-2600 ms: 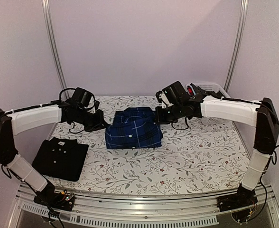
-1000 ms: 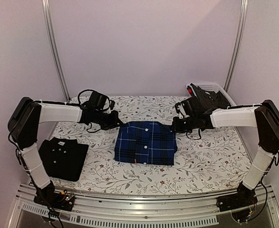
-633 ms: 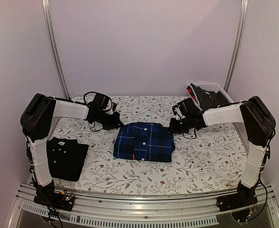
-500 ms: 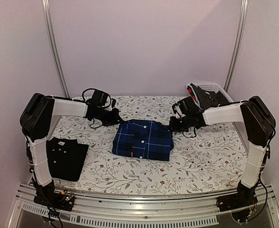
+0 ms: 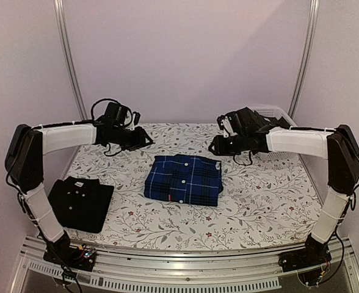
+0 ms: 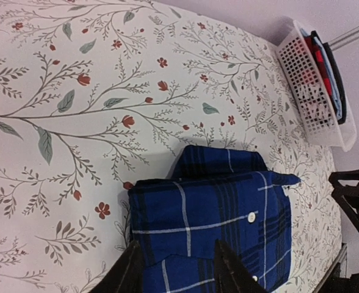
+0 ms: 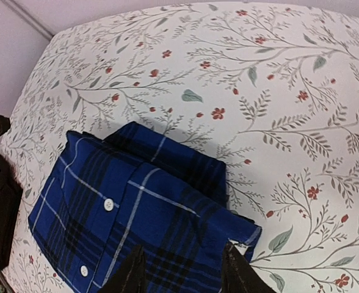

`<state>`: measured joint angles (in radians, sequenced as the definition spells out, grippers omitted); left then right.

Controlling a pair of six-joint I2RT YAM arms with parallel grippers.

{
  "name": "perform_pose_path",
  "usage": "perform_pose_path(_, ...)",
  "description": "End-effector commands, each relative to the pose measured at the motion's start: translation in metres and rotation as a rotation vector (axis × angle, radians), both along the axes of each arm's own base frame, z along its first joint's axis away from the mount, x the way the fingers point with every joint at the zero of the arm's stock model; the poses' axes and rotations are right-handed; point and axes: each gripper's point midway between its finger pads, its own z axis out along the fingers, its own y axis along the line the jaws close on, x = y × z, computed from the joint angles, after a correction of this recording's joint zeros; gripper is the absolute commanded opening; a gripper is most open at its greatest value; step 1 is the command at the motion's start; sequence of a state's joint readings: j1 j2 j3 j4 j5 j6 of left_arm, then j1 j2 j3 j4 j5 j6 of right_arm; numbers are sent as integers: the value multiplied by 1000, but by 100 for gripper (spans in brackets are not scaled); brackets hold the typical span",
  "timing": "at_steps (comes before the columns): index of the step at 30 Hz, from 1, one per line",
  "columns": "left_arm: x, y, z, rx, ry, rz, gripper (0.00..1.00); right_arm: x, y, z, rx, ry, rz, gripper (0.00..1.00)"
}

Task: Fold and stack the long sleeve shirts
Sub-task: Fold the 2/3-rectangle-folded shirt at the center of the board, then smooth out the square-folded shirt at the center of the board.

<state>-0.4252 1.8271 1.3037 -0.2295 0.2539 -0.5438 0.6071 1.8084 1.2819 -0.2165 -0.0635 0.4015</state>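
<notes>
The blue plaid long sleeve shirt (image 5: pixel 184 180) lies folded at the table's middle, collar toward the far side, buttons up. The black long sleeve shirt (image 5: pixel 80 202) lies folded at the near left. My left gripper (image 5: pixel 144 139) hovers open above and beyond the plaid shirt's far left corner. My right gripper (image 5: pixel 215 146) hovers open off its far right corner. In the left wrist view the open gripper (image 6: pixel 178 271) frames the plaid shirt (image 6: pixel 228 207) below it, holding nothing. The right wrist view shows the same: gripper (image 7: pixel 182 274) open above the shirt (image 7: pixel 124 213).
A white lattice basket (image 5: pixel 279 112) with clothes in it stands at the far right corner, also in the left wrist view (image 6: pixel 317 116). The floral tablecloth (image 5: pixel 259 195) covers the table. Metal frame posts (image 5: pixel 69 67) rise at the back corners.
Both grippers went from shut to open, let go of the plaid shirt's far corners and moved back. The shirt now rests on the table.
</notes>
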Motion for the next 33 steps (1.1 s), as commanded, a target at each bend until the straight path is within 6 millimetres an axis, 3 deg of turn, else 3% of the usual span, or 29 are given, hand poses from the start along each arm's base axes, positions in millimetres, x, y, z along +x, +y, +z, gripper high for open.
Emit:
perform_pose_path(1,-45,-21,0,-33,46,-108,26,-17,50,27,52,-52,144,30)
perform_pose_path(4,-71,-31,-9,-58,100,-169,12,-17,75,14,50,-14,207,21)
perform_pose_path(11,-103,-35,-38,-77,193,-235,3,2,98,-15,36,26,240,17)
perform_pose_path(17,-108,-40,-61,-83,259,-256,2,22,89,-55,40,106,220,16)
perform_pose_path(25,-114,-36,-108,-38,355,-224,1,35,74,-114,21,202,191,13)
perform_pose_path(29,-121,-30,-127,14,392,-185,1,45,68,-117,25,206,180,14)
perform_pose_path(33,-135,-31,-127,3,404,-171,1,54,65,-94,1,167,180,19)
